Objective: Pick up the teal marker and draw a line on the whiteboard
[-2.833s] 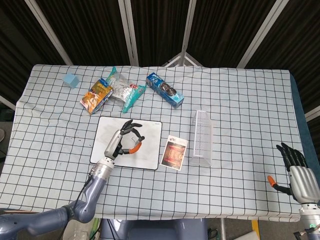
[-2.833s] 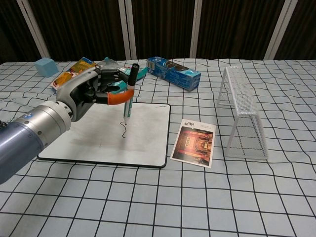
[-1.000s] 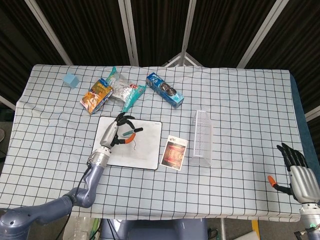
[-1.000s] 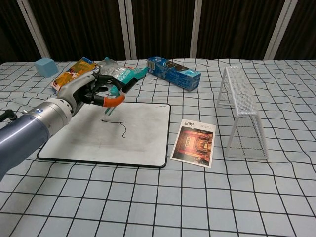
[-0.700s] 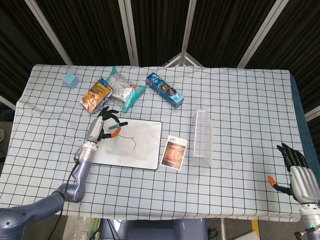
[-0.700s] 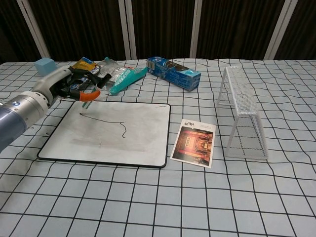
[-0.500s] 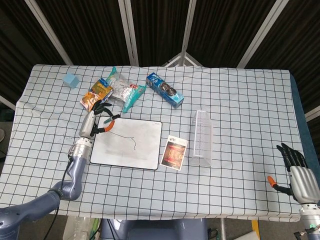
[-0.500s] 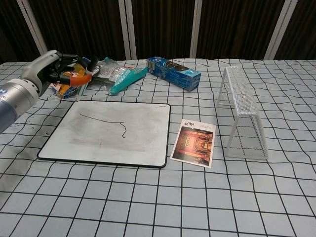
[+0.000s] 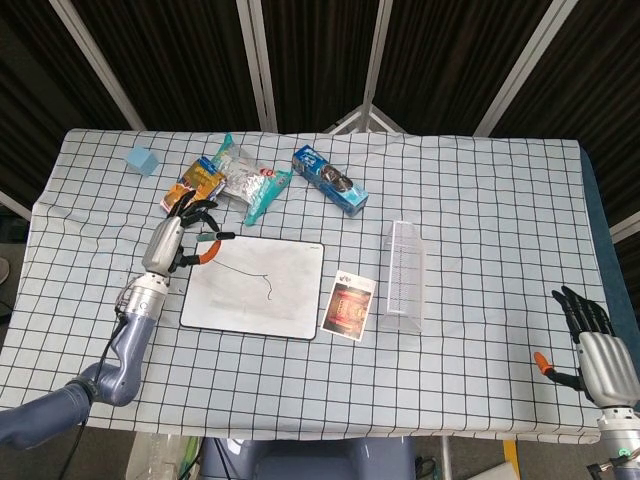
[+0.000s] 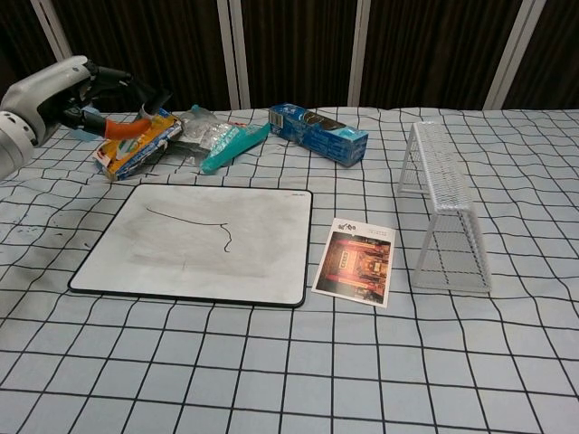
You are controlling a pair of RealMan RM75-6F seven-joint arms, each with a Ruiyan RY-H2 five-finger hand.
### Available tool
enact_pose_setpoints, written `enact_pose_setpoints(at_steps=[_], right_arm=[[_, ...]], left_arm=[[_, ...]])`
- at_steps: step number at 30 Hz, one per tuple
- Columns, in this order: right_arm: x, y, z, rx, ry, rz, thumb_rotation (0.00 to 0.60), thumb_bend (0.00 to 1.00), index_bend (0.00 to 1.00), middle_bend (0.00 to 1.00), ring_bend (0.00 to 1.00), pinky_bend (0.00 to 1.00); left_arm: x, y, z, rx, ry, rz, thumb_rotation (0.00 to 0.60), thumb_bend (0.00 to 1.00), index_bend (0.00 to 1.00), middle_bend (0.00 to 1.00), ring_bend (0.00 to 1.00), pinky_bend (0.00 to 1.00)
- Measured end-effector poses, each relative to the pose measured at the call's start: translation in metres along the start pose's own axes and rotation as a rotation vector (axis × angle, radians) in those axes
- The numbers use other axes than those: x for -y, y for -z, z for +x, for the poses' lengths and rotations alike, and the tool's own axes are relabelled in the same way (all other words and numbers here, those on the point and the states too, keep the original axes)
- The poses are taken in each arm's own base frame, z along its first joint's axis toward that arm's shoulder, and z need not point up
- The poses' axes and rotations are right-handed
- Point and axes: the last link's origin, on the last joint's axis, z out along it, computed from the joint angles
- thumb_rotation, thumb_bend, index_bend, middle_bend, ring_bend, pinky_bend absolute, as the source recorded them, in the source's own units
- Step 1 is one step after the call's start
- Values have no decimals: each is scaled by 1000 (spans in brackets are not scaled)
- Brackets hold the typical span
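While the left hand point(image 9: 172, 243) pinches the teal marker point(image 10: 147, 106) in its fingers point(image 10: 116, 129), the tip stays hidden.

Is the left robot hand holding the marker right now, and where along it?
Yes. The left robot hand pinches the teal marker around its middle, lifted off the whiteboard. The right robot hand holds nothing.

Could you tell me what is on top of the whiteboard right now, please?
Only drawn marks lie on the whiteboard: a thin dark line ending in a hook. No object rests on it; the left hand, holding the teal marker, is off its far-left corner.
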Motion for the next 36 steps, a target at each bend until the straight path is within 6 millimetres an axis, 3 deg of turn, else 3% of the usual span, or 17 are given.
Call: enact_pose_setpoints(at_steps=[8,12,17,21,26,31,36], right_arm=[[0,0,0,0,6,1,600,299,0,0,0,0],[1,0,0,-3,6,2,600,299,0,0,0,0],[0,1,0,-3,7,0,600,299,0,0,0,0],[0,1,1,-4,7,-2,600,299,0,0,0,0],[0,1,1,-6,9,1,600,299,0,0,0,0],[0,2,1,-6,14,5,600,299,0,0,0,0],[-1,4,1,-8,38,15,600,299,0,0,0,0]], left_arm=[[13,15,1,119,-429,19,600,499,695,214,28,53],[20,26,-3,182,-560,48,600,478,670,193,24,48],[28,41,-9,255,-660,98,600,393,566,100,4,5],[33,49,-9,291,-684,141,600,299,426,5,0,0],[36,56,-5,319,-686,195,600,205,137,0,0,0],[30,62,6,288,-641,216,600,197,51,0,0,0],[18,86,27,203,-529,231,600,191,31,0,0,0]])
